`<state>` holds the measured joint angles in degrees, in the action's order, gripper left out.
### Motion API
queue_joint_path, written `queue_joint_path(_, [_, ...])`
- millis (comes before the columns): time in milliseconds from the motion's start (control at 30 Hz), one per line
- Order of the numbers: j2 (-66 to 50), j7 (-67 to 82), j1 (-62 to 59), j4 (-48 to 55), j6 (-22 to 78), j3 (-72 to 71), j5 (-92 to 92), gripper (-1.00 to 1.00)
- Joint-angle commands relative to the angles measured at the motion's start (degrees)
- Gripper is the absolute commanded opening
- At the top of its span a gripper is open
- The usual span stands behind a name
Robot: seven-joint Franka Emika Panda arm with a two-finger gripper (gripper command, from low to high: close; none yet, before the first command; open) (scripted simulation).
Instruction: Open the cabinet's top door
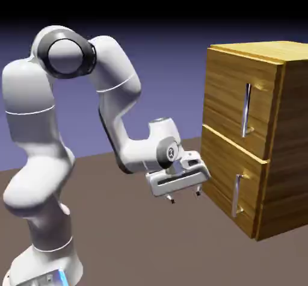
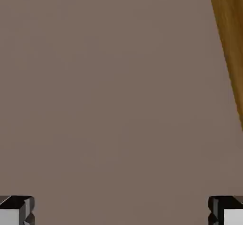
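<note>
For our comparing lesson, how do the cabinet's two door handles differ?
The top handle is longer; the bottom handle is shorter. The top handle sits on the taller upper door, the bottom handle on the lower door. Both are silver, upright bars.

Golden-brown wood-grain cabinet point(image 1: 289, 128) — upright, boxy, at three o'clock in the exterior view, its top door point(image 1: 234, 98) closed above a shorter lower door point(image 1: 231, 176), vertical silver bar handle point(image 1: 246, 110) toward that upper panel's three-o'clock edge — another below
</note>
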<state>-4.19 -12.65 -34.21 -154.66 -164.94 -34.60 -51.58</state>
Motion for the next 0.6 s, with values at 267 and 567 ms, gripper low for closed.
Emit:
queue_joint_path(267, [-16.0,13.0,-15.2,2.8,3.9,-15.0,-22.4,0.00])
queue_joint_path(567, [-32.0,25.9,-30.4,5.5,7.9,-30.1,-44.9,0.00])
